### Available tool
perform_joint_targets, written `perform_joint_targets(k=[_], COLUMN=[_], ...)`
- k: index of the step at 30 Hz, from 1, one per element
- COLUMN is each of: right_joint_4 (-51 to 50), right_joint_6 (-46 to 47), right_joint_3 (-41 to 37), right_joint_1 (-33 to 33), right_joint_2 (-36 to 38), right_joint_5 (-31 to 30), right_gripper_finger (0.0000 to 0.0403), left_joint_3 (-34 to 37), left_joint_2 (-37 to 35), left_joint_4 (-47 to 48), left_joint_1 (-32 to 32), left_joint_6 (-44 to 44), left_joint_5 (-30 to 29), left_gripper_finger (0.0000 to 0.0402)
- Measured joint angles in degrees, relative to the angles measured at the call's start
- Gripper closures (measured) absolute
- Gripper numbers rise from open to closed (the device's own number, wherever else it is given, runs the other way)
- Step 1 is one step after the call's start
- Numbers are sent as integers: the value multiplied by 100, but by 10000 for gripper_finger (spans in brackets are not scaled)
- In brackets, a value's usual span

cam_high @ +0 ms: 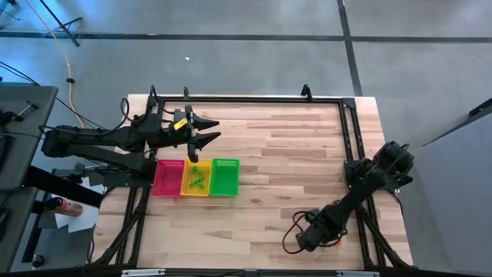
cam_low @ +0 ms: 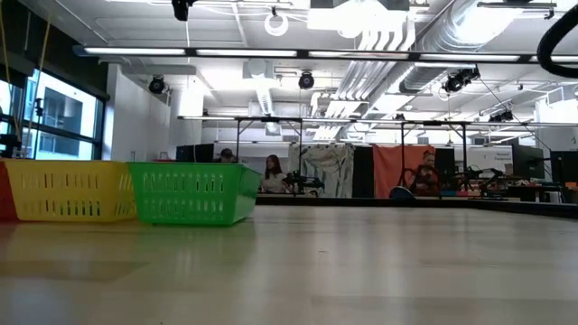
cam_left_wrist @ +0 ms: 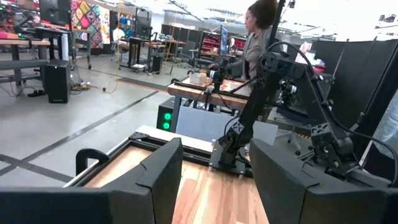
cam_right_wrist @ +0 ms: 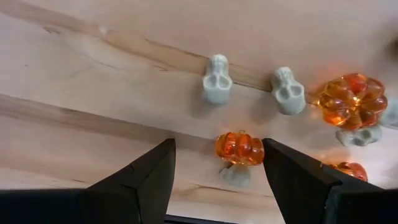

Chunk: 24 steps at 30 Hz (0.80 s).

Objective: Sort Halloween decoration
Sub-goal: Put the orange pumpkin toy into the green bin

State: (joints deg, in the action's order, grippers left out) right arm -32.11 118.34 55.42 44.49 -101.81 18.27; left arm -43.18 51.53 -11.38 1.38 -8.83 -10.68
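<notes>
The Halloween decoration lies loose on the wood in the right wrist view: a small orange pumpkin (cam_right_wrist: 239, 148) over a pale skull (cam_right_wrist: 235, 175), two more skulls (cam_right_wrist: 217, 79) (cam_right_wrist: 288, 91) and a larger orange pumpkin (cam_right_wrist: 352, 99). My right gripper (cam_right_wrist: 219, 143) (cam_high: 301, 235) points steeply down near the table's near right part. It is open, and its fingers stand on either side of the small pumpkin without touching it. My left gripper (cam_high: 217, 129) (cam_left_wrist: 214, 162) waits open and level at the far left, above the trays.
Red (cam_high: 167, 177), yellow (cam_high: 196, 188) and green (cam_high: 224, 177) trays stand side by side at the left; green trinkets (cam_high: 197, 177) lie in the yellow one. A black frame (cam_high: 346, 131) runs along the table's far and right edges. A person (cam_left_wrist: 258, 37) stands beyond the table.
</notes>
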Motion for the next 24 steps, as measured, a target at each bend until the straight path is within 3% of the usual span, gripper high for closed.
perform_joint_targets(k=[13, 24], right_joint_4=[-113, -173], right_joint_6=[-13, -28], right_joint_3=[11, 13], right_joint_1=[-24, -24], right_joint_2=[-47, -50], right_joint_5=[-27, -88], right_gripper_finger=[175, 301], left_joint_3=[0, 0], left_joint_2=[2, 1], left_joint_4=[-6, -4], left_joint_1=[-1, -1], left_joint_6=[-4, -10], left_joint_5=[0, 0], left_gripper_finger=[228, 228])
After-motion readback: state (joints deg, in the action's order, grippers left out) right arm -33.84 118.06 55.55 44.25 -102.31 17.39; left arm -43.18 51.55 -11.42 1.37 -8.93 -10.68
